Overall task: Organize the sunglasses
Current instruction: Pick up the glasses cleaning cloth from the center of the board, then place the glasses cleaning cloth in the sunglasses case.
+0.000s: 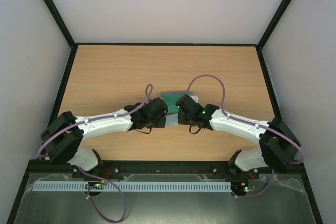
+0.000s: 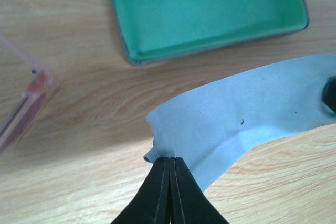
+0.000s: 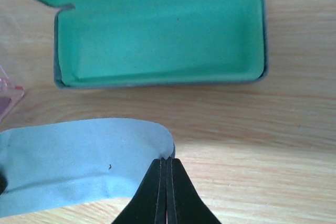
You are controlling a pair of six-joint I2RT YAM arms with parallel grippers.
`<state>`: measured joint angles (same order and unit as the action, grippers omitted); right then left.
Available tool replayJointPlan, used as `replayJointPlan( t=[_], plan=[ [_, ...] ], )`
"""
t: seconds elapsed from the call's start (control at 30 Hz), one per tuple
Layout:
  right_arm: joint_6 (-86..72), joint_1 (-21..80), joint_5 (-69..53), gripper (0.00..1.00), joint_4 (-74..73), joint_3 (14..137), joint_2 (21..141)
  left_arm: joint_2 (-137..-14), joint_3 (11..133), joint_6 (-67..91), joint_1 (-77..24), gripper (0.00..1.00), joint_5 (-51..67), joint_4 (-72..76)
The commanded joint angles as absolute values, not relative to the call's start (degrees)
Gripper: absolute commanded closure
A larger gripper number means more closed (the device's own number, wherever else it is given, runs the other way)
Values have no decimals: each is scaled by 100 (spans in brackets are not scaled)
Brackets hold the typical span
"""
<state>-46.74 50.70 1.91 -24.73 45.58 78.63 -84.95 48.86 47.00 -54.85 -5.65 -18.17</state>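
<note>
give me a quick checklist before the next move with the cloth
1. Grip of left claw on the cloth: ok, shut on one end.
2. Grip of right claw: ok, shut on the other end.
3. The case is open with nothing in it: ok.
4. The sunglasses lie apart from the cloth: ok.
5. The sunglasses are folded: cannot tell, only a corner shows.

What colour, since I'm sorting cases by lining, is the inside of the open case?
Green; the case shows it best in the right wrist view.
</note>
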Motion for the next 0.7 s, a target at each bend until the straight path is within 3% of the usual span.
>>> replayJointPlan(
  t=[0.0, 0.67],
  plan=[
    [-4325, 4817, 182, 99, -2804, 4872, 7777, -8617, 5259, 4458, -5348, 98, -609, -1915],
    [-3666, 3931, -142, 99, -2865, 5666, 8481, -9749, 6525, 3928, -4789, 98, -510, -1845]
  ],
)
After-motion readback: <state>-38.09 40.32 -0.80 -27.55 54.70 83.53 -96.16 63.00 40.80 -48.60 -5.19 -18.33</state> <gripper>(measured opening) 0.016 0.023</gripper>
